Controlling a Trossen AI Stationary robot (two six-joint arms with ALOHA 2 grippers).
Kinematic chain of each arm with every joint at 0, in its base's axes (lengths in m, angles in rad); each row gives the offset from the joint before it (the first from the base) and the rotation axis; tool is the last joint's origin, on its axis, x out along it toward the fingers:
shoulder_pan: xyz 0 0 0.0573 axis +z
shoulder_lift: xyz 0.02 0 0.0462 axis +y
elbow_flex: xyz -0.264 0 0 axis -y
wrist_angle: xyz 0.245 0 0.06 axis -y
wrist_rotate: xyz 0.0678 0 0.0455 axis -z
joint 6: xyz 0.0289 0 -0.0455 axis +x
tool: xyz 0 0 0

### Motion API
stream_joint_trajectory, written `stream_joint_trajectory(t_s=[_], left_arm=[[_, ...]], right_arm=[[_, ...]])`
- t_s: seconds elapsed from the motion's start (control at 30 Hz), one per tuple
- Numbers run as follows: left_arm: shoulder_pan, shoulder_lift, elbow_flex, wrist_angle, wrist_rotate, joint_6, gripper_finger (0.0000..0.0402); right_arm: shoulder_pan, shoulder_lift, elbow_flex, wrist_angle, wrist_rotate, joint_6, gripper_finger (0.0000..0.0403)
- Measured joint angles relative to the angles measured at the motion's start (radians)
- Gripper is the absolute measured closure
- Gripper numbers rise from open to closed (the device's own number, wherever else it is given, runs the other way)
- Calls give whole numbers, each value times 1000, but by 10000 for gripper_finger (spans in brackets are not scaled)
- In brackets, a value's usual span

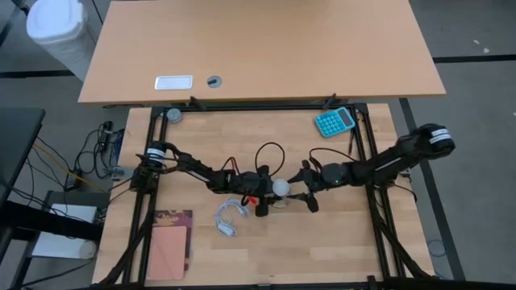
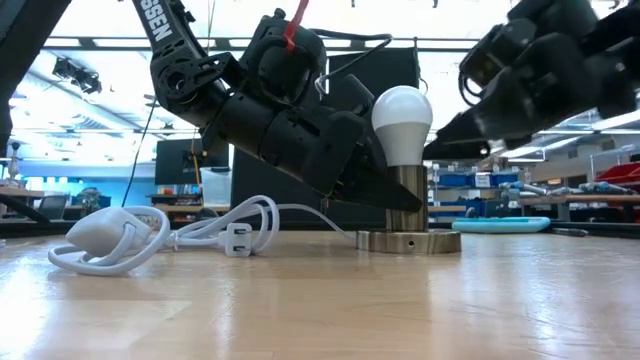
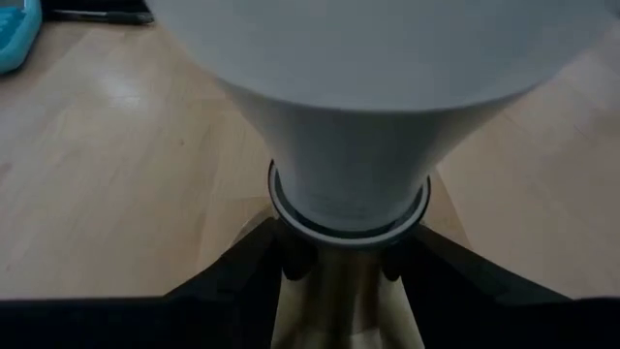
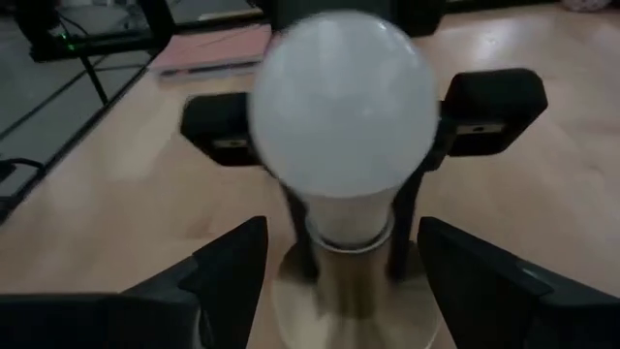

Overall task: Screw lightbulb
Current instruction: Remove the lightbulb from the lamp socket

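The white lightbulb [image 2: 402,120] stands upright, its lower end in the metal stem [image 2: 405,200] of a socket whose round flat base [image 2: 408,241] rests on the table. It also shows in the high view [image 1: 280,188]. My left gripper [image 1: 270,196] is at the bulb's left, shut on the socket stem. My right gripper [image 4: 344,281] is open at the bulb's right. Its fingers [image 4: 232,267] stand on either side of the bulb and socket and touch nothing. My left gripper pinches the socket's metal stem [image 3: 334,291] between its two fingers [image 3: 257,281], just under the bulb's pale collar. The fingers come slanting down from the table's left and lie across the stem. The socket stands upright with its base on the table.
A white cord with plug and switch [image 2: 150,235] lies coiled on the table left of the socket; it also shows in the high view [image 1: 228,216]. A teal calculator [image 1: 334,121] lies at the far right, and a pink notebook [image 1: 168,246] at the near left.
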Motion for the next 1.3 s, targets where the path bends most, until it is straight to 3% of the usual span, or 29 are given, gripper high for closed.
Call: stream_joint_trajectory(t_s=[0.27, 0.5, 0.67, 0.9, 1.1, 1.3], left_arm=[[0, 0, 0, 0, -3, -8, 213], [0, 0, 0, 0, -8, -17, 213], [0, 0, 0, 0, -18, -25, 213], [0, 0, 0, 0, -19, -28, 213], [0, 0, 0, 0, -19, -29, 213], [0, 0, 0, -1, -18, -33, 213]], right_arm=[[149, -39, -44, -45, 227, 87, 135], [241, 30, -51, -24, 483, 232, 135], [260, 182, -51, 185, 551, 268, 135], [278, 381, -49, 537, 582, 165, 135], [279, 481, 26, 562, 608, 121, 135], [310, 505, 61, 562, 728, 73, 135]])
